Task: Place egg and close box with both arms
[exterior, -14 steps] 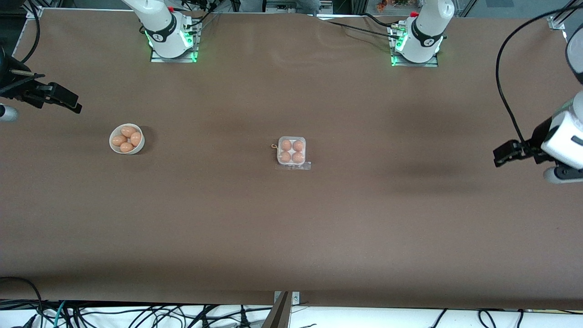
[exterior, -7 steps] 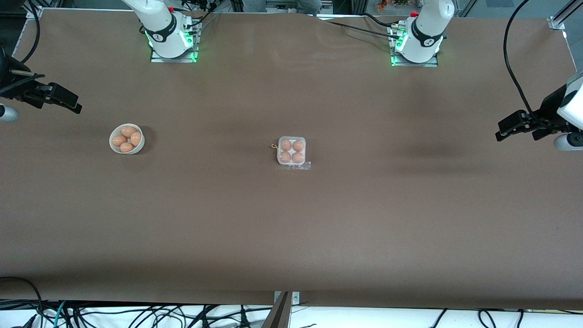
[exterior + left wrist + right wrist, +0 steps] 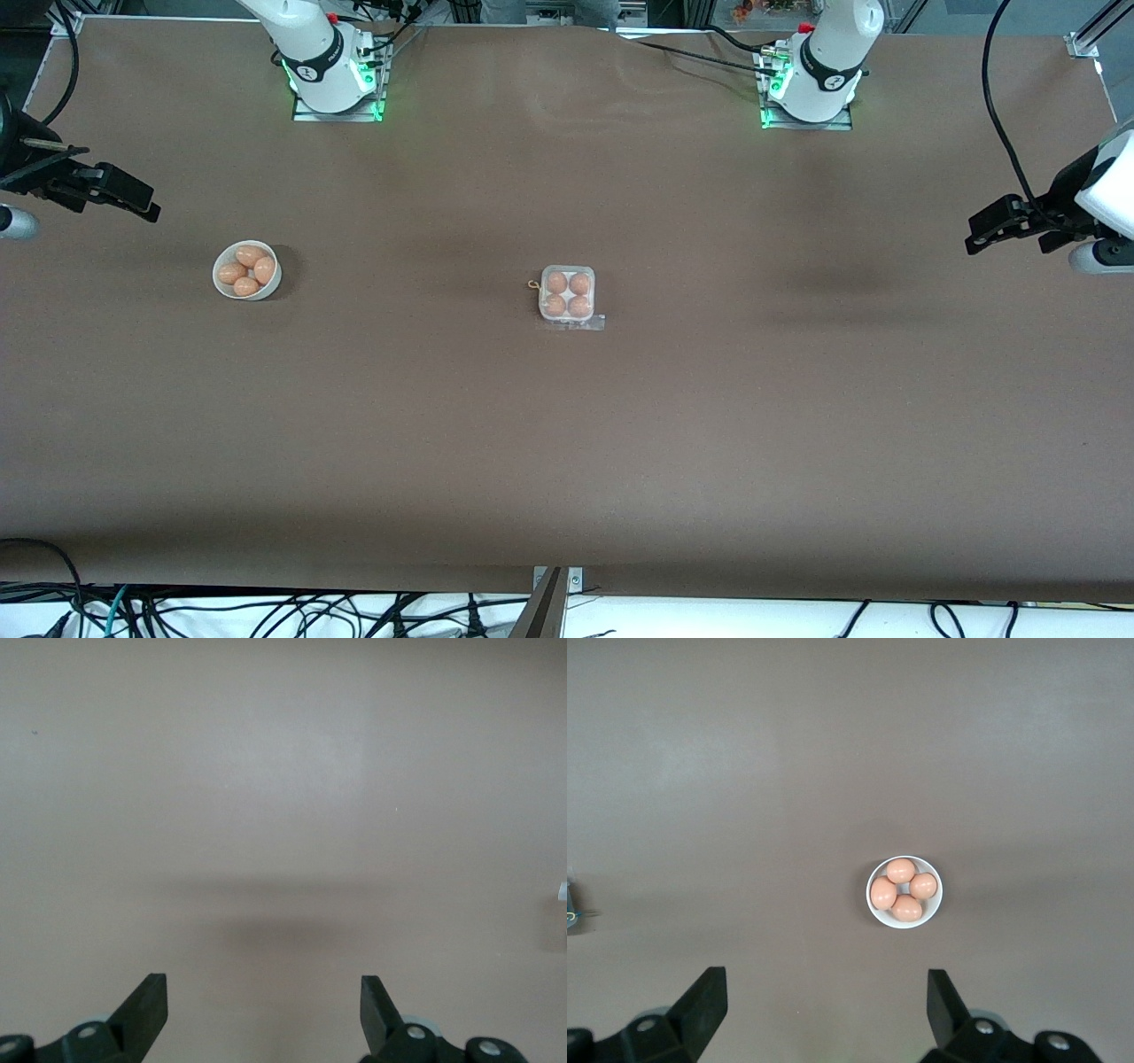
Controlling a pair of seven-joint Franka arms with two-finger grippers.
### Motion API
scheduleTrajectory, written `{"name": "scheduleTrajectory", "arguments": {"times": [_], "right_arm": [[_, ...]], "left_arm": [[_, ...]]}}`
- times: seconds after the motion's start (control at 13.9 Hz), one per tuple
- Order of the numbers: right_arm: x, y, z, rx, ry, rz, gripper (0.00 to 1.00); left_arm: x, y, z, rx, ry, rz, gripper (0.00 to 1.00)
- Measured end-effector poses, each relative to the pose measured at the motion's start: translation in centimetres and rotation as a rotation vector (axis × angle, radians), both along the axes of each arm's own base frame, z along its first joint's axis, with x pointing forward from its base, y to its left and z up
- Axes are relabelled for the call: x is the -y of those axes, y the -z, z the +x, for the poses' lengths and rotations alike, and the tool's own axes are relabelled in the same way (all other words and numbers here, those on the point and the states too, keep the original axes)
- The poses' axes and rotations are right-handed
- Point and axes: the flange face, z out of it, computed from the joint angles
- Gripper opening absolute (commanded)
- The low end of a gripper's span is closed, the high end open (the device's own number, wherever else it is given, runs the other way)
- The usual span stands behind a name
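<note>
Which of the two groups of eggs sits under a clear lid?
The four in the box at mid-table; its clear lid covers them. Those in the round white bowl lie uncovered.

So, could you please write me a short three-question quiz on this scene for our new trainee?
1. True or false: every cell of the box holds an egg.
2. How many eggs lie in the bowl?
3. Which gripper hangs over the table's end nearest the bowl: A) left gripper, B) right gripper?

Key:
1. True, four eggs fill its four cells.
2. Four.
3. B. Both grippers are open and hold nothing, each over its own end of the table.
</note>
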Motion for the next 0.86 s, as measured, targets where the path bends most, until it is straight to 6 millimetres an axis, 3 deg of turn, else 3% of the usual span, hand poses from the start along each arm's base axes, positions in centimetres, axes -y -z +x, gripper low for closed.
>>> {"name": "scheduleTrajectory", "arguments": {"times": [0.86], "right_arm": [[0.0, 0.0, 0.0, 0.0, 0.0, 0.0, 1.0]], "left_arm": [[0.1, -1.3, -1.4, -0.022, 0.005, 0.015, 0.96]]}}
